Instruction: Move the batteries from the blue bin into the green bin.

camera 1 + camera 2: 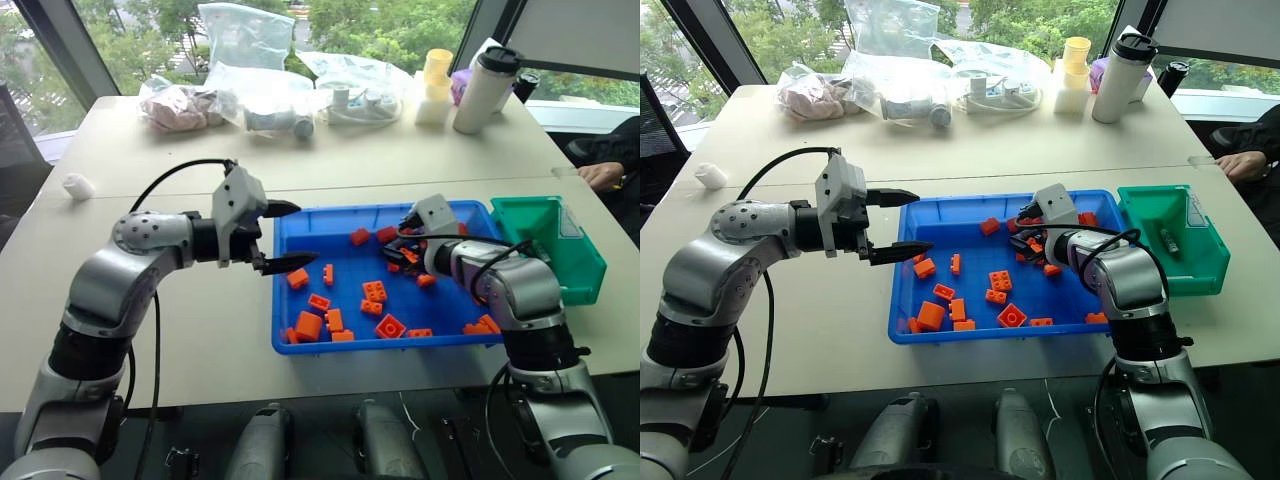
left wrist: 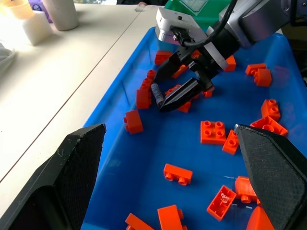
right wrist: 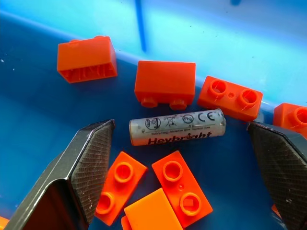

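A slim grey-silver metal battery [image 3: 177, 126] lies flat on the floor of the large shallow bright-blue plastic bin [image 1: 350, 345], in its far middle part, among scattered orange toy bricks [image 1: 375, 291]. The right gripper [image 3: 180, 158] is lowered over it, black fingers spread to either side, not touching it. A second battery [image 1: 1167, 239] lies inside the small deep green plastic bin [image 1: 1145, 232], just right of the blue bin. The left gripper [image 1: 282, 236] hovers at the blue bin's left rim, fingers spread, holding nothing. Both bins stand on a beige table [image 1: 150, 300].
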`<state>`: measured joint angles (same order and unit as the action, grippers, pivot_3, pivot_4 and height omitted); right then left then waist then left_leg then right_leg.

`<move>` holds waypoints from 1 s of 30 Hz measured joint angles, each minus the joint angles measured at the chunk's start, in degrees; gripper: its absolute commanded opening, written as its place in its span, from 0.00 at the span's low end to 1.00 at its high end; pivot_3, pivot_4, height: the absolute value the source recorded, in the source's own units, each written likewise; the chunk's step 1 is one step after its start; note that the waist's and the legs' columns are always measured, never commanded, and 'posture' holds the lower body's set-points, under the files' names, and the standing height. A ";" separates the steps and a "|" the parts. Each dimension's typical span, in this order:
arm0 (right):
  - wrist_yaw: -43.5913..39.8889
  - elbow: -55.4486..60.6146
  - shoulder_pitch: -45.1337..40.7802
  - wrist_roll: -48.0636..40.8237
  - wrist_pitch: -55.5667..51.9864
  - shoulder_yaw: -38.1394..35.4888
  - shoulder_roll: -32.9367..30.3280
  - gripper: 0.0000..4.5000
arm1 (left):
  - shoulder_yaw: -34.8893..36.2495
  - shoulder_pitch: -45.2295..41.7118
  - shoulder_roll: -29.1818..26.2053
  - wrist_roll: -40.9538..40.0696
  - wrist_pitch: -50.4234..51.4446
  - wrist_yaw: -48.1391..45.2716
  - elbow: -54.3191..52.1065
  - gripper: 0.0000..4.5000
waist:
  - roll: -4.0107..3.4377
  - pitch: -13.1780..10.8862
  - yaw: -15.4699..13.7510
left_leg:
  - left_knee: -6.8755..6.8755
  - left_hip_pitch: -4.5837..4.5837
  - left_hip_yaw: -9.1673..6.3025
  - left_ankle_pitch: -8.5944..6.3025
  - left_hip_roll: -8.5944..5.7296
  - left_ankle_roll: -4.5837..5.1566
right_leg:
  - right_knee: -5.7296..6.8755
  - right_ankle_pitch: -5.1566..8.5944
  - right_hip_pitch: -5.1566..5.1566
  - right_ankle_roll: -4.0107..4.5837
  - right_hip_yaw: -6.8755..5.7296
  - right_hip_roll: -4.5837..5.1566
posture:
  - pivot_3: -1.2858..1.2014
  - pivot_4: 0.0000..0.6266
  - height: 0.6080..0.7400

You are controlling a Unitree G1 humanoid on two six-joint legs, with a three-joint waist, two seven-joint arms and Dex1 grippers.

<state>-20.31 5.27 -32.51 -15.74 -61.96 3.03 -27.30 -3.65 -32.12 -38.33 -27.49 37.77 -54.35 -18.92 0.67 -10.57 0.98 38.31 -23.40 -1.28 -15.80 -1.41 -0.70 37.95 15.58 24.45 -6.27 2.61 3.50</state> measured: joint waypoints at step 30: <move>-3.46 10.11 5.82 1.53 -3.08 -17.15 -21.47 0.51 | -6.60 -9.80 11.45 1.24 -7.99 -5.89 11.78 1.00 | 0.03 0.02 -1.00 | -0.04 -0.05 -0.03 -0.01 -0.02 0.03 | -0.23 0.00 -0.11 0.00 -0.06 0.00 | 0.52 0.24 1.00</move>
<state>-23.78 15.38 -26.69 -14.20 -65.03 -14.12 -48.77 -10.25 -41.93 -26.88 -26.25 29.78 -60.25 -7.14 0.70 -10.55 -0.02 38.27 -23.45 -1.31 -15.81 -1.42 -0.68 37.73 15.58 24.34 -6.27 2.56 3.50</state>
